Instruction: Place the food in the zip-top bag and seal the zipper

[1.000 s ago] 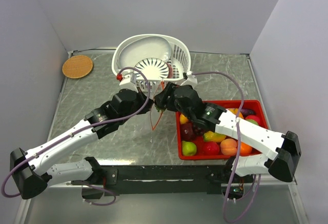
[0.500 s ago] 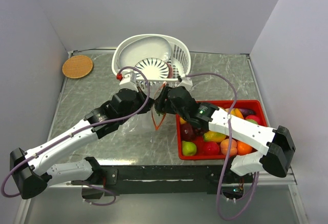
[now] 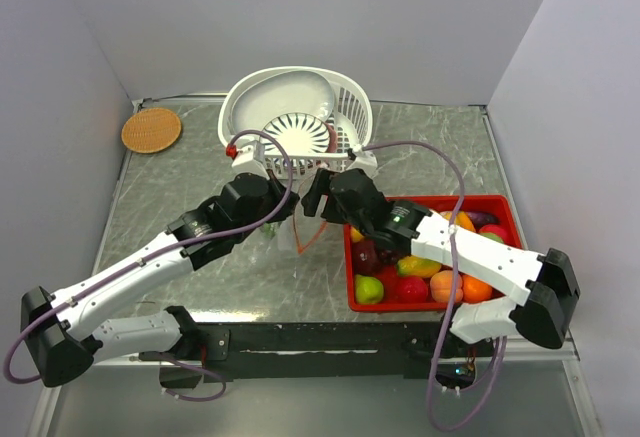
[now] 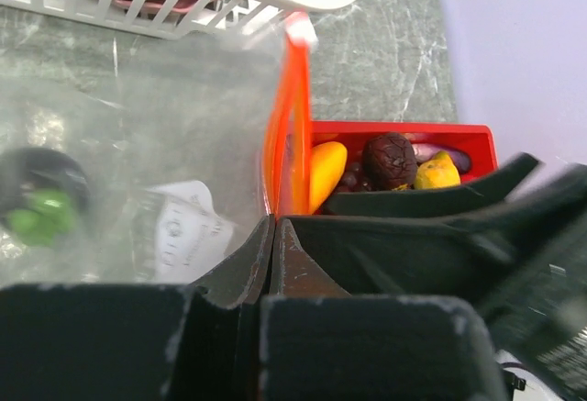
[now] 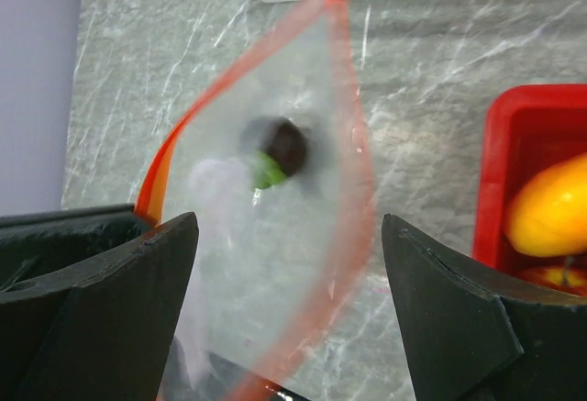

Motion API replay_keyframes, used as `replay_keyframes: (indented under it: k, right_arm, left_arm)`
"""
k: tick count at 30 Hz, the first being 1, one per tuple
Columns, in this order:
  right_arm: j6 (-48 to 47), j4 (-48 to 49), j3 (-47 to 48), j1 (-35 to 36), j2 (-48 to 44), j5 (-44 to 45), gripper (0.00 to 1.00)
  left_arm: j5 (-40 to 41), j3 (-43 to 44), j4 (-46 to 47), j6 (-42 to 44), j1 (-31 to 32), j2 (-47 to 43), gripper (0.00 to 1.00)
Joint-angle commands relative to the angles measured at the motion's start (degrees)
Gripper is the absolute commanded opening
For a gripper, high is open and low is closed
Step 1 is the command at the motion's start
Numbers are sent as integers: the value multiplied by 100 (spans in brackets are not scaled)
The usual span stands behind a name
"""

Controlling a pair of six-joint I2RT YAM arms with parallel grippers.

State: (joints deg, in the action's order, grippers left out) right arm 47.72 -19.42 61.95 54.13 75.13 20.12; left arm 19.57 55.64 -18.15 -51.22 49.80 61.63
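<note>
The clear zip-top bag (image 3: 292, 229) hangs at the table's middle with its orange-red zipper (image 4: 286, 135) open in a loop (image 5: 353, 162). A dark fruit with a green leaf (image 5: 277, 151) lies inside the bag; it also shows in the left wrist view (image 4: 38, 194). My left gripper (image 4: 272, 222) is shut on the zipper's left side. My right gripper (image 5: 289, 263) is open, its fingers (image 5: 138, 263) spread on either side of the bag's mouth, just above it. More food (image 3: 420, 267) fills the red tray (image 3: 505, 215) on the right.
A white slotted basket (image 3: 295, 117) holding a white bowl stands just behind the bag. A round woven coaster (image 3: 151, 129) lies at the back left. Grey walls close in both sides.
My right gripper has moved down a little over the bag and opened wider. The dark fruit now lies in the bag. The bag's mouth has swung slightly left.
</note>
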Motion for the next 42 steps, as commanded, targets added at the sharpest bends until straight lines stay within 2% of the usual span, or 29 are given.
replay_keyframes:
  k: [1,5,8,10,13,20,30,33,36,37,40,42]
  right_arm:
    - [-167,-342,326,1,-517,439,88]
    - [-97,-948,99,-95,-1069,1142,88]
    - [-61,-1046,-507,-674,-1499,1048,87]
    - [-157,-933,-1087,-1400,-1703,732,87]
    - [-377,-669,-1615,-2131,-1950,493,89]
    - [-703,-141,-1845,-3003,-1319,19,91]
    - [-642,315,-2020,-3312,-465,-96,88]
    - [-615,422,-2038,-3321,-342,-184,77]
    - [-615,229,-1977,-3321,-455,-53,48]
    - [-615,141,-1959,-3330,-534,0,35]
    - [-650,-193,-1854,-3312,-1095,80,27]
    - [-694,-413,-1801,-3312,-1377,-34,25]
  left_arm:
    - [196,105,75,-116,21,-1,1]
    - [301,105,49,-107,30,-1,1]
    - [293,88,101,-90,30,-19,1]
    - [249,88,145,-55,30,-2,1]
    - [196,96,189,-11,21,16,1]
    - [117,211,154,104,21,122,1]
    - [91,158,128,86,21,16,1]
    - [73,175,110,77,21,16,1]
    - [82,193,66,77,30,16,1]
    - [82,193,75,86,30,-1,1]
    - [64,202,84,77,30,7,1]
    - [55,211,84,69,21,7,1]
